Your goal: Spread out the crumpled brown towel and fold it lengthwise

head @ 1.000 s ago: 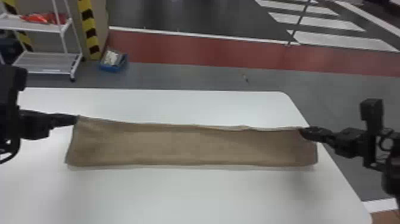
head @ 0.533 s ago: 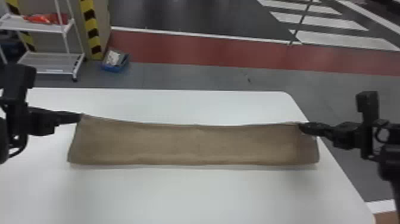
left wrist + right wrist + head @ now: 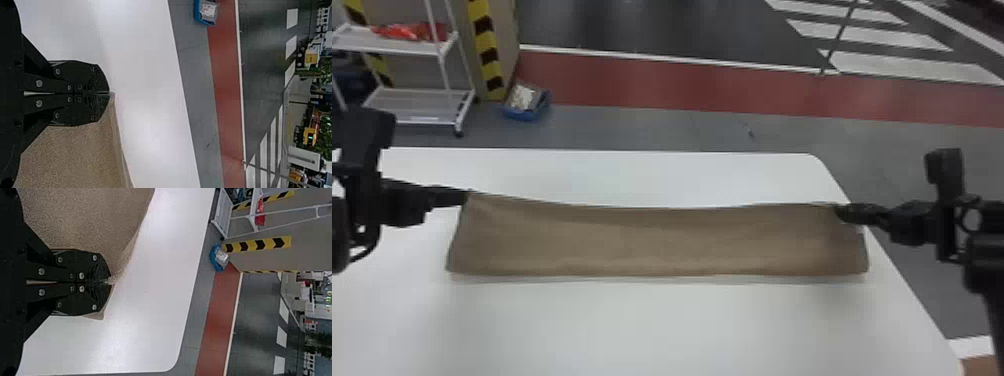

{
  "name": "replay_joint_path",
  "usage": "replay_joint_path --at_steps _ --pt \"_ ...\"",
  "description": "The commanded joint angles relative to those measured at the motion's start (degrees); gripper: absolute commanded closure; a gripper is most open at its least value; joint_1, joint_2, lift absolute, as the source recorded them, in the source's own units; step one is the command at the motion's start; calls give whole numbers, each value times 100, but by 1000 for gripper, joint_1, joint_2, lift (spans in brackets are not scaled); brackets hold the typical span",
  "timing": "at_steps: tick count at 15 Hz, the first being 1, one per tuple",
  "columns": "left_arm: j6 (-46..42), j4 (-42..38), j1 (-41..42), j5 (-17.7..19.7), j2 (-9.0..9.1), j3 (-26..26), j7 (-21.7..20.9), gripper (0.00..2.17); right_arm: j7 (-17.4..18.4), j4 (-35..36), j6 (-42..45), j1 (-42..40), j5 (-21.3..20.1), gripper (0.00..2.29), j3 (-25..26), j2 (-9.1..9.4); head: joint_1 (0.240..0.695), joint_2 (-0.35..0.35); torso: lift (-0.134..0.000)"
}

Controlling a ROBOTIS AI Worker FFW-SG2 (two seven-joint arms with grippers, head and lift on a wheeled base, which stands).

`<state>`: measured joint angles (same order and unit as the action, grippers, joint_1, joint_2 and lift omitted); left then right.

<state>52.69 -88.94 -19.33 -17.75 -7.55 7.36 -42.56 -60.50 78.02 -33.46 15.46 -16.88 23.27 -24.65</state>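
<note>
Brown towel (image 3: 657, 240): stretched in a long strip from 9 to 3 o'clock across the white table (image 3: 657, 330)
Left gripper (image 3: 468, 195): fingers clamped on the towel at 10 o'clock
Right gripper (image 3: 839, 210): fingers pinched together on it near 2 o'clock
Far edge (image 3: 662, 208): shifts slightly toward 12 o'clock, both grippers with it, and looks smoother
Lengthwise fold: spreading looks done; this lift probably prepares or straightens the fold
</note>
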Motion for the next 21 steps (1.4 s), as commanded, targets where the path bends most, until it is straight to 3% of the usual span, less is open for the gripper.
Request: replay_joint_path --at_steps 1,5,10,11,12,13,14,21 --pt "-52 79 -27 -9 8 -15 20 1342 30 -314 28 212 -122 1315 -59 5 695 -194 -124" --pt "-157 255 -89 -44 8 -15 64 1342 179 -841 221 467 -421 1315 -253 -4 695 -199 -124" --pt "-316 378 -106 -62 35 -77 125 1342 329 -1096 256 669 -465 1268 -402 75 695 -195 -124" --pt "-404 378 -89 -62 35 -86 134 1295 425 -1096 203 669 -447 707 -411 101 695 -193 -124" --pt "-562 334 -27 -44 43 -86 196 832 557 -1096 168 678 -447 269 -411 119 695 -191 -124" --pt "-773 307 87 -18 70 -77 310 225 592 -1096 151 678 -447 49 -411 119 695 -191 -124" --pt "-790 290 114 -18 70 -86 319 22 619 -1096 133 678 -447 19 -420 128 695 -192 -124" --pt "-808 264 122 9 70 -7 327 19 707 -1079 10 669 -351 26 -226 110 695 -200 -124"
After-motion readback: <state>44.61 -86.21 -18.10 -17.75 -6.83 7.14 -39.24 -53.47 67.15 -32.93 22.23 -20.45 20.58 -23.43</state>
